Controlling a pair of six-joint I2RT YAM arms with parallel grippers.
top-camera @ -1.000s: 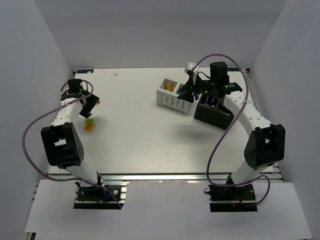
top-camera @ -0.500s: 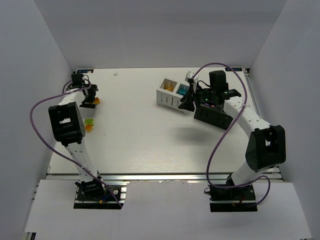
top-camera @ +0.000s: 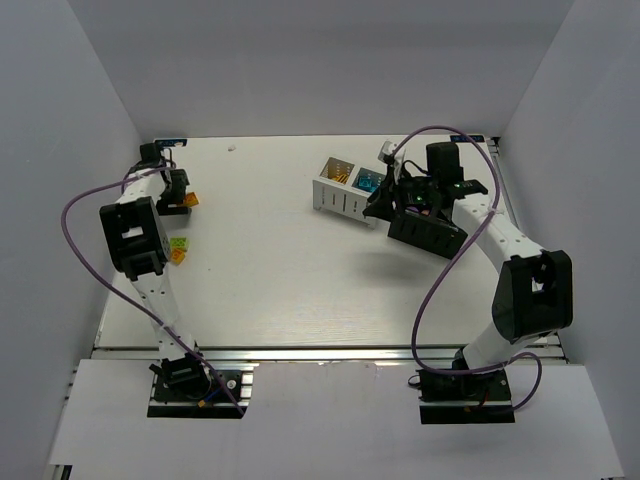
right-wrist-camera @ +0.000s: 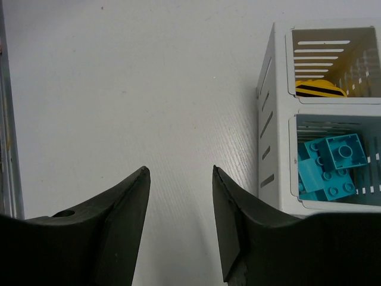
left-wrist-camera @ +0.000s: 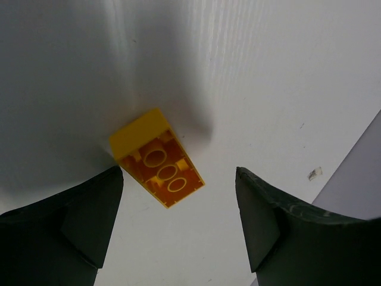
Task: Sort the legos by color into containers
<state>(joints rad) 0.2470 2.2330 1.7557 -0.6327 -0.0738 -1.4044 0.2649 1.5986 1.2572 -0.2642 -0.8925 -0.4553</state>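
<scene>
The left gripper [left-wrist-camera: 178,204], jaws spread wide and holding nothing, straddles an orange brick [left-wrist-camera: 158,164] lying underside-up, skewed and off-centre on the table [left-wrist-camera: 280,83]; closing could likely pivot or eject it.

**White counter: two boxes, three loose bricks**

The white counter [top-camera: 285,285] carries a white container [top-camera: 338,202] at the far right, with a black container [top-camera: 432,238] near it on the right. An orange brick [top-camera: 190,201] lies by the far-left edge, its hollow underside showing. Nearer, a lime green brick [top-camera: 179,243] sits just beside a second orange brick [top-camera: 177,256].
</scene>
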